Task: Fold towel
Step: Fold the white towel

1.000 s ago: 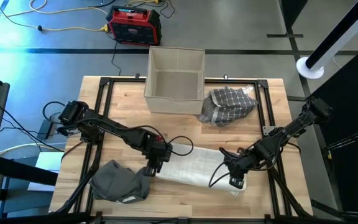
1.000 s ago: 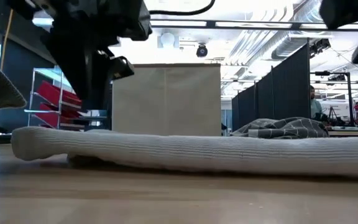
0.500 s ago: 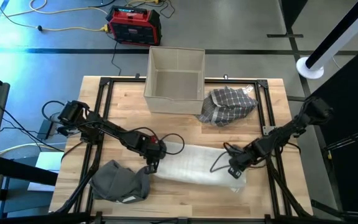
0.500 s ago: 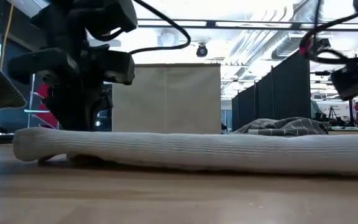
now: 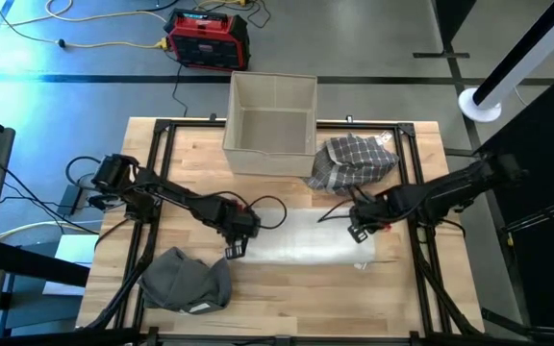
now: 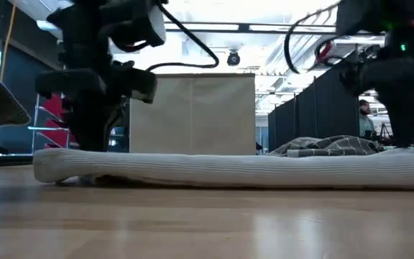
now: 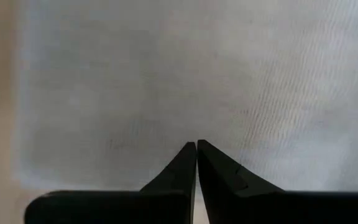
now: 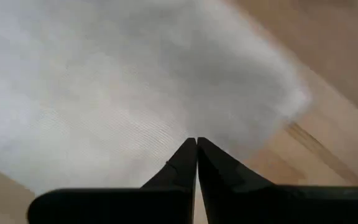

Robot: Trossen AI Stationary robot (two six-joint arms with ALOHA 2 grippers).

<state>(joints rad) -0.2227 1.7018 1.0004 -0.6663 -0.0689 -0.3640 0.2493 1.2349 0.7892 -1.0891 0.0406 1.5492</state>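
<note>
White towel (image 5: pixel 301 240) lies flat mid-table, between both grippers. Left gripper (image 5: pixel 236 247) at its left end, fingers pressed together, tips over the cloth. Right gripper (image 5: pixel 358 229) over its right end, fingers together, nothing visibly pinched.

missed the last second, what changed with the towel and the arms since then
The right gripper swung from the white towel's near right corner to its far edge. The left gripper closed and sits at the towel's left end, which has shifted right in the low view. Grey cloth, checked cloth and box stayed put.
</note>
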